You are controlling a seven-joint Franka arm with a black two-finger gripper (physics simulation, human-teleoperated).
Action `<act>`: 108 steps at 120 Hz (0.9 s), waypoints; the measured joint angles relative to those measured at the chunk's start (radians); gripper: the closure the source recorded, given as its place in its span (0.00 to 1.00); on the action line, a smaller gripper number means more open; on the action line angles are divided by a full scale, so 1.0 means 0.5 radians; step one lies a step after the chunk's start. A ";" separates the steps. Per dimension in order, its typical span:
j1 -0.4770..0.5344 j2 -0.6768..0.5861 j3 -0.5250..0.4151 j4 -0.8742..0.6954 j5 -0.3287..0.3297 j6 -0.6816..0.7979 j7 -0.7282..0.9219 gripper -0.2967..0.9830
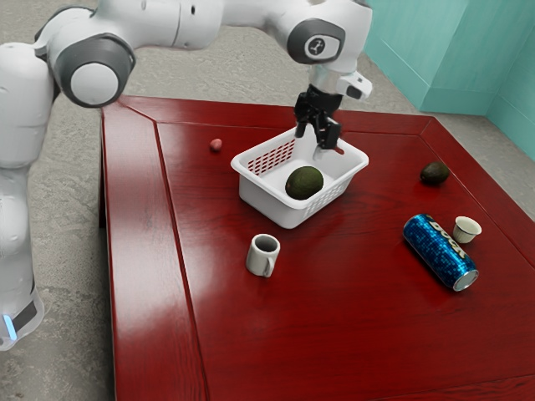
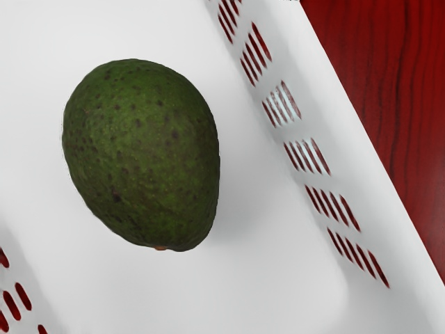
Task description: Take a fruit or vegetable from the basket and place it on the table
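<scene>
The fingers (image 1: 317,139) stood well apart and empty over the white basket (image 1: 263,203), the avocado (image 1: 304,183) lying inside it.

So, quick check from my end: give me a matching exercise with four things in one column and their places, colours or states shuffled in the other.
Things:
1. mug
2. can
3. basket
4. hand

Descriptions:
A. open, over the basket
B. blue, lying on its side
C. white, upright on the table
D. slotted, with an avocado inside

Pairs: 1-C, 2-B, 3-D, 4-A
</scene>
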 joint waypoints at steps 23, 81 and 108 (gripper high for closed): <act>0.088 0.027 0.003 -0.157 -0.111 0.343 -0.179 0.23; 0.153 0.161 -0.029 -0.330 -0.205 0.660 -0.437 0.23; 0.156 0.203 -0.036 -0.342 -0.206 0.693 -0.500 0.23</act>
